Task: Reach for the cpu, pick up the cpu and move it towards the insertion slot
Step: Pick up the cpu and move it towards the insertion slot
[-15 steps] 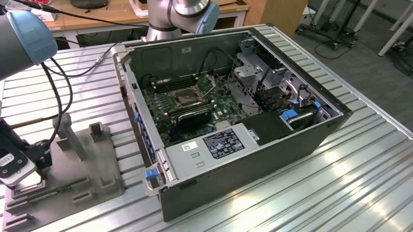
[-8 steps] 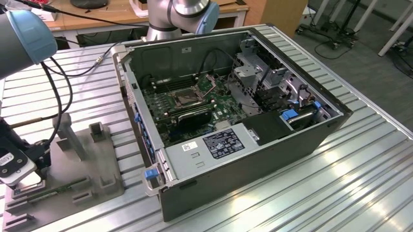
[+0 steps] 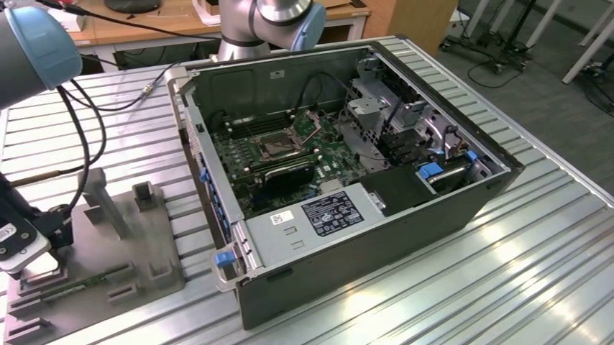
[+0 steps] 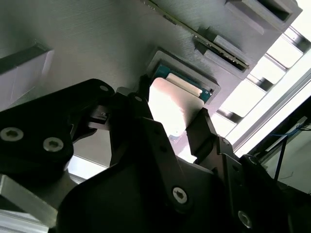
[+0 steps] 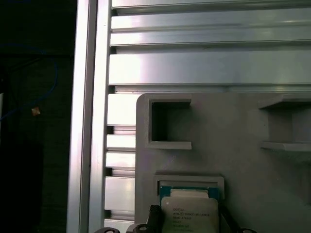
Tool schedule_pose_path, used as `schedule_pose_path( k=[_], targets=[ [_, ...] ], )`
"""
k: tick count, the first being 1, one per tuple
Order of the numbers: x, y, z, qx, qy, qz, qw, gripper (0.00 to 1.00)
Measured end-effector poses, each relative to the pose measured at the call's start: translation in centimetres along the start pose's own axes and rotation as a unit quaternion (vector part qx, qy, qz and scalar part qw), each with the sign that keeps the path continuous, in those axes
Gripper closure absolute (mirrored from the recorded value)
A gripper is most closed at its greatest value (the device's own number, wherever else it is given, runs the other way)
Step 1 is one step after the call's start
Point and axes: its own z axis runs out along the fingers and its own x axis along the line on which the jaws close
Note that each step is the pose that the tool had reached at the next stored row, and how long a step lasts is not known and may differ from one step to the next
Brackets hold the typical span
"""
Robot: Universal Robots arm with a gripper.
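The cpu point(image 5: 189, 216) is a small silvery-white chip on a teal board, lying in a square recess of the grey plastic holder point(image 5: 233, 131). In the second wrist view the cpu point(image 4: 170, 104) sits between two black fingers point(image 4: 204, 128), which press against its opposite edges. My gripper point(image 4: 172, 107) is shut on the chip, which still rests in its recess. In the exterior view the gripper point(image 3: 37, 262) hangs low over the holder's near corner at the exterior view's left. The insertion slot point(image 3: 275, 147), a dark square socket with a metal frame, lies on the motherboard inside the open computer case point(image 3: 384, 237).
The holder point(image 3: 125, 237) has upright posts point(image 3: 101, 198) and a narrow green circuit strip point(image 3: 82, 284) beside the gripper. Cables point(image 3: 91, 136) hang from the arm. The case walls, a drive cage point(image 3: 379, 108) and inner cables surround the motherboard. The table point(image 3: 499, 287) is ribbed aluminium.
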Motion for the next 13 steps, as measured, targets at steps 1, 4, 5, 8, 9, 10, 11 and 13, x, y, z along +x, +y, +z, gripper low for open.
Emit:
schedule_pose_path(
  k=[1, 4, 5, 8, 9, 10, 11, 13],
  targets=[
    [0.0, 0.0, -0.09, 0.0, 0.0, 0.0, 1.0, 0.45],
    [-0.02, 0.0, -0.14, -0.0001, 0.0001, 0.0, 1.0, 0.45],
    [-0.02, 0.0, -0.14, -0.0001, 0.0001, 0.0, 1.0, 0.45],
    [-0.03, 0.0, -0.15, 0.0, 0.0002, 0.0, 1.0, 0.45],
    [-0.03, 0.0, -0.15, 0.0, 0.0002, 0.0, 1.0, 0.45],
    [-0.03, 0.0, -0.17, 0.0, 0.0002, 0.0, 1.0, 0.45],
    [-0.04, 0.0, -0.2, 0.0, 0.0002, 0.0, 1.0, 0.45],
    [-0.03, 0.0, -0.27, 0.0, 0.0002, 0.0, 1.0, 0.45]
  ],
)
